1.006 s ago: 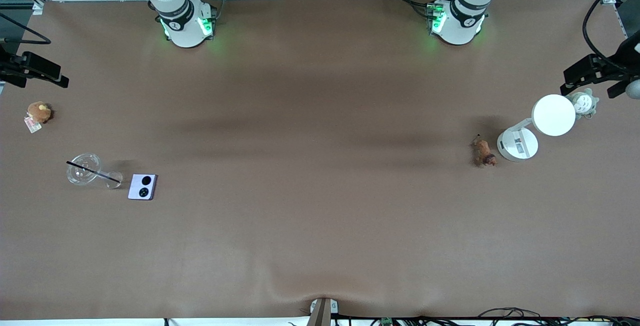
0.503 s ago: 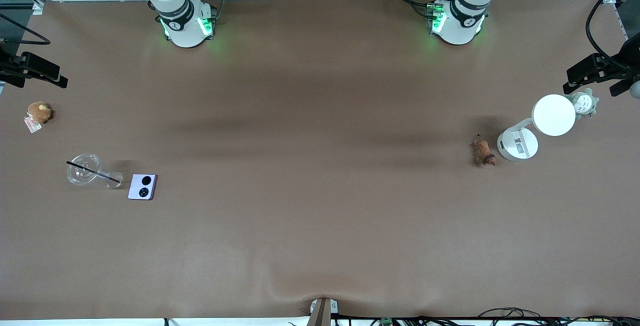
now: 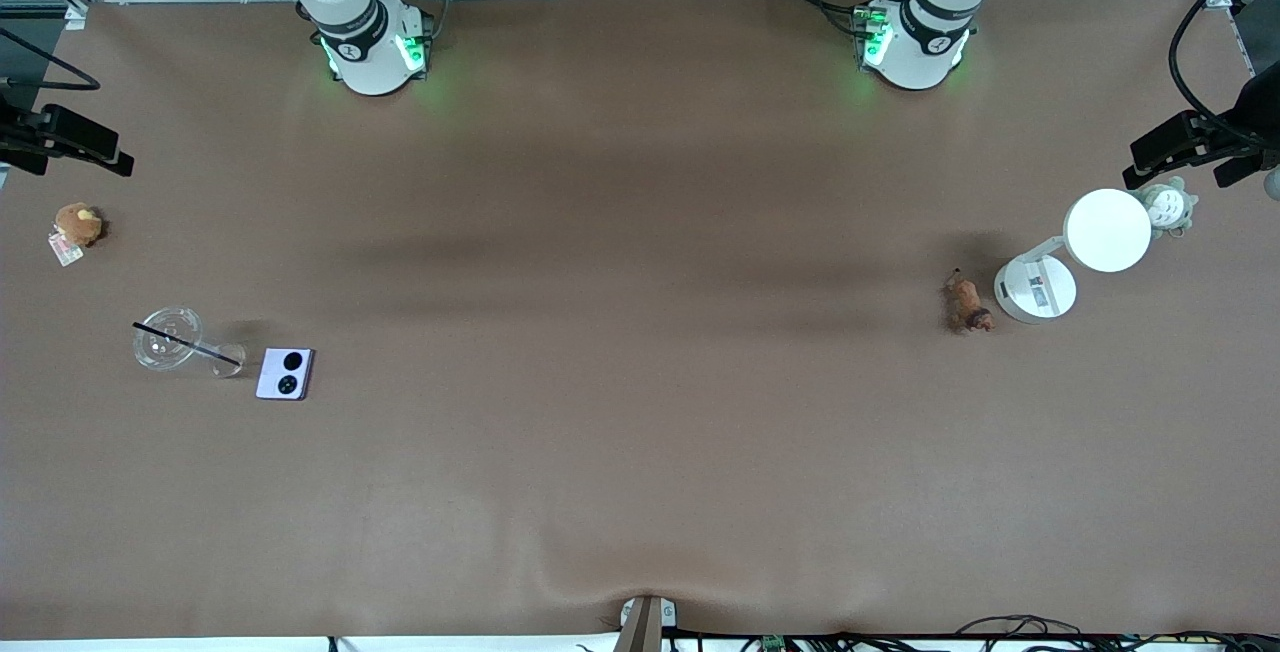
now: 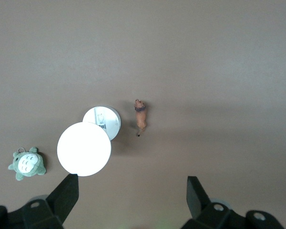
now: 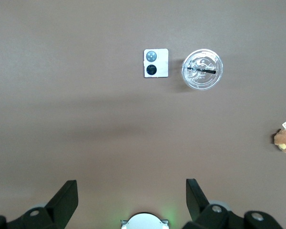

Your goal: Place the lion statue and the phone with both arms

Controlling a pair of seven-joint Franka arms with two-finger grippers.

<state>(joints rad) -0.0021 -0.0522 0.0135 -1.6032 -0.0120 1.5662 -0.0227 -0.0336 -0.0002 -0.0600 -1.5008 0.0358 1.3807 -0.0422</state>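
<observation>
The lion statue (image 3: 968, 303) lies on the table toward the left arm's end, next to a white lamp's base; it also shows in the left wrist view (image 4: 141, 116). The lavender phone (image 3: 285, 373) lies flat toward the right arm's end, its two black camera circles facing up; it also shows in the right wrist view (image 5: 156, 63). My left gripper (image 3: 1185, 160) (image 4: 132, 198) is open and empty, high above the table near the lamp. My right gripper (image 3: 62, 147) (image 5: 131, 198) is open and empty, high above the table and well away from the phone.
A white lamp (image 3: 1107, 230) with a round base (image 3: 1035, 289) stands beside the lion, and a grey-white plush (image 3: 1166, 206) lies by it. A clear cup with a black straw (image 3: 168, 337) stands beside the phone. A brown plush with a tag (image 3: 77, 225) lies near the table's end.
Both grippers have drifted only slightly high at the table's ends. The lion statue, the phone and the other things have not moved.
</observation>
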